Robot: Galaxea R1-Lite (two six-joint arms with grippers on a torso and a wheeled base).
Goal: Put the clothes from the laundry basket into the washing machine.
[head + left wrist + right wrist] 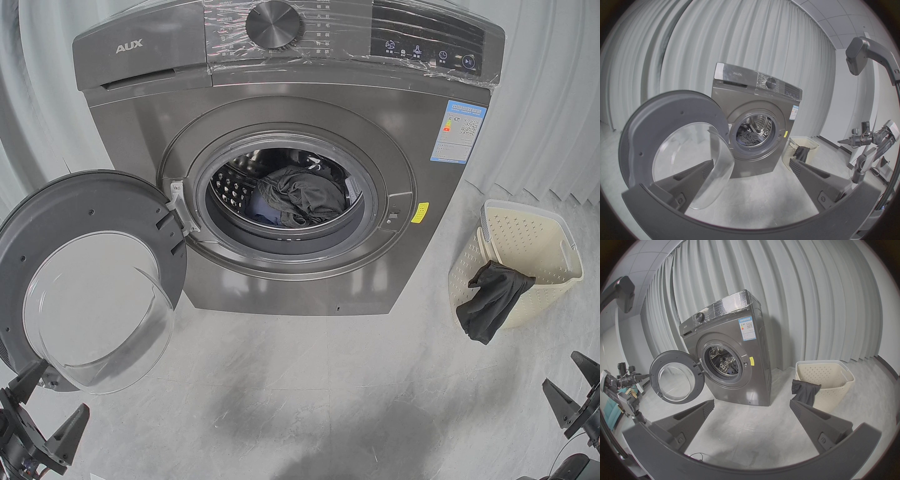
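Against a pale pleated curtain (550, 94), the washing machine (294, 103) is seen standing on a grey floor (312, 375), its round door (94, 275) swung fully open toward the robot's left. Inside the drum a dark grey garment (303, 195) is heaped, with a bluish piece (265, 211) showing beneath it. To the machine's right, near its front corner, the cream laundry basket (531, 244) is set on the floor. A black garment (494, 300) is draped over its near rim and hangs down the outside wall. The left gripper (60, 387) is held low by the open door's lower edge, its fingers spread apart with nothing between them. The right gripper (560, 369) is held low near the basket, apart from it, likewise spread wide and empty.
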